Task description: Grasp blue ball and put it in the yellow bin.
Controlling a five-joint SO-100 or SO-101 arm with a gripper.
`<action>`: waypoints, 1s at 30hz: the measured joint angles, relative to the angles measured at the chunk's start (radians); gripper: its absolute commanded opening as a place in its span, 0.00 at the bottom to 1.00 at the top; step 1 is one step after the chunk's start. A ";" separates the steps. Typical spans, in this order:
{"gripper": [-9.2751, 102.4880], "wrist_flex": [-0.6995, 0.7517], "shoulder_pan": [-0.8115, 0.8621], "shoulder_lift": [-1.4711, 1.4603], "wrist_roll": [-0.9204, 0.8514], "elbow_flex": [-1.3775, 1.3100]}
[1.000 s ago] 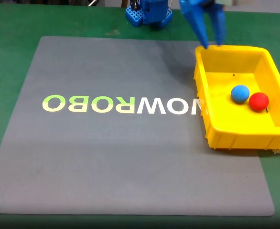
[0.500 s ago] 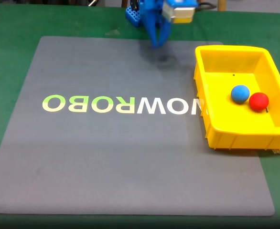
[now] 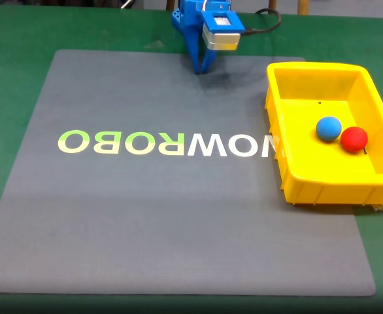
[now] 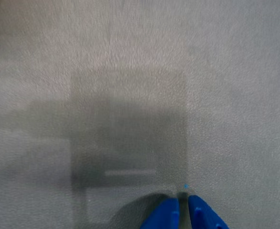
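The blue ball (image 3: pixel 329 128) lies inside the yellow bin (image 3: pixel 309 182) at the right of the fixed view, touching a red ball (image 3: pixel 354 139) on its right. My blue gripper (image 3: pixel 200 68) hangs folded at the far edge of the grey mat, well left of the bin, tips pointing down at the mat. In the wrist view the gripper (image 4: pixel 183 204) shows two blue fingertips almost together at the bottom edge, with nothing between them, over bare grey mat.
A grey mat (image 3: pixel 146 216) with the mirrored lettering "WOWROBO" (image 3: pixel 165 144) covers most of the green table (image 3: pixel 8 59). The arm's blue base (image 3: pixel 185 19) stands at the far edge.
The arm swung left from above the bin's far left corner and folded back toward its base. Its gripper went from spread to shut. Both balls stayed still in the bin.
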 measured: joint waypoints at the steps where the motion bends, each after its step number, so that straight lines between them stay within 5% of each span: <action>1: 0.08 0.020 0.002 0.017 0.003 0.002; 30: 0.08 0.097 0.080 0.060 0.043 0.043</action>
